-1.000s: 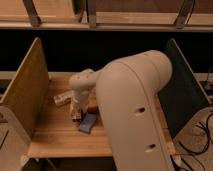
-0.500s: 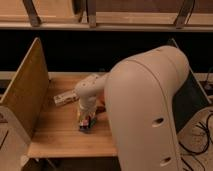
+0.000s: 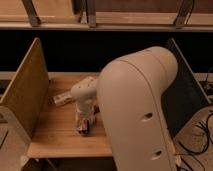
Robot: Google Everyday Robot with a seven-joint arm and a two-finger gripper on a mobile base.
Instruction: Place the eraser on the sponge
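While white arm (image 3: 140,115) fills right half, gripper (image 3: 83,127) sits low on wooden table (image 3: 55,137), near front edge. Reddish-white bit at its tip, part of gripper itself; whether gripper pinches anything, cannot tell.

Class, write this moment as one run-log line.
gripper: low at table | eraser, sponge: not visible | white packet: left of arm | placement: unconfirmed
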